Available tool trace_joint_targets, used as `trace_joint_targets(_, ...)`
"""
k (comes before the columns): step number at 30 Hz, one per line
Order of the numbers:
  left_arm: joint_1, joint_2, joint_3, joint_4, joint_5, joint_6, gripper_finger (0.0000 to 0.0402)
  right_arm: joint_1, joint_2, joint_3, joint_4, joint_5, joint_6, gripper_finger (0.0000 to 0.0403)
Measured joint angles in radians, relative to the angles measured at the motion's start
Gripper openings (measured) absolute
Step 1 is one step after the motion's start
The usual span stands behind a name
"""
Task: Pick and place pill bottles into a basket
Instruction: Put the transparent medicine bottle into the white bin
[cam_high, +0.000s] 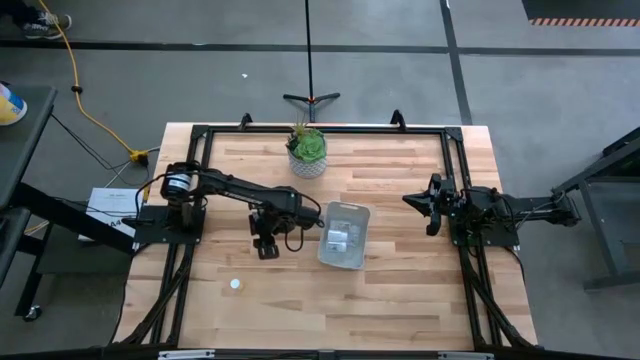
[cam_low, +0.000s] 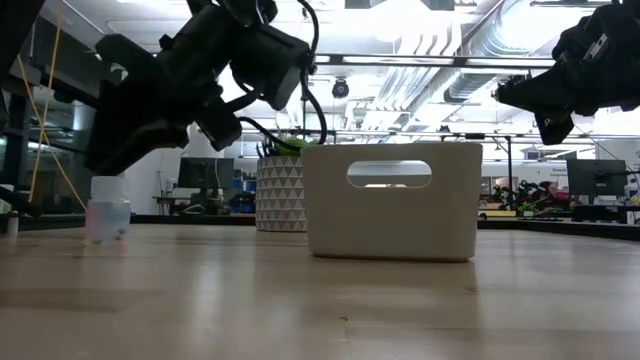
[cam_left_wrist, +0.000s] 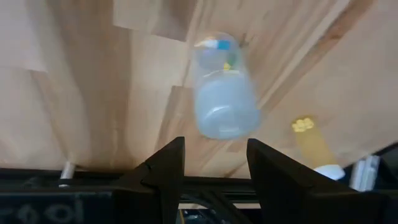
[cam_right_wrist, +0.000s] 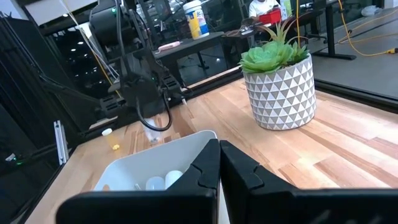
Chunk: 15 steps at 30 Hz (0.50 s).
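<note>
Pill bottles: two stand upright on the wooden table (cam_high: 400, 290), a clear one by the left gripper and a small yellow one with a white cap near the front-left part of the top, well apart from the basket. The clear bottle (cam_low: 108, 222) shows at the left in the low view, cap up, resting on the wood. More bottles (cam_high: 338, 238) lie inside the basket (cam_high: 357, 215), which sits mid-table, just in front of the white-potted plant (cam_high: 307, 150); pale caps (cam_right_wrist: 163, 181) are visible in it from the right wrist view.

Left gripper (cam_high: 266, 247) is out over the table between the yellow bottle and the basket, beside the basket's left wall, raised off the surface. Fingers (cam_left_wrist: 168, 171) stand apart, nothing between them; the clear bottle (cam_left_wrist: 222, 102) lies beyond the tips, not touched.

Right gripper (cam_high: 430, 205) waits at the right side of the table, held up in the air, well clear of the basket. Its fingers (cam_right_wrist: 202, 171) are closed together, holding nothing.
</note>
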<state>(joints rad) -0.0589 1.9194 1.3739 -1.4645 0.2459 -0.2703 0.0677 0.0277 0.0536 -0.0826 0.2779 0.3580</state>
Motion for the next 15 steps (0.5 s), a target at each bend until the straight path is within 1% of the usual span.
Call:
trace_joint_targets(3,0.000,0.001,0.000,0.004,0.039,0.002,0.0207,0.000,0.000,0.000,0.000,0.000,0.000,0.0000)
trace_joint_targets(7,0.000,0.001,0.000,0.023,0.053,-0.001,0.0207,0.000,0.000,0.000,0.000,0.000,0.000,0.0000)
trace_joint_targets(12,0.000,0.001,0.000,0.035,0.053,-0.015,0.0207,0.000,0.000,0.000,0.000,0.000,0.000,0.0000)
trace_joint_targets(15,0.000,0.001,0.000,0.079,0.053,-0.015,0.0207,0.000,0.000,0.000,0.000,0.000,0.000,0.0000)
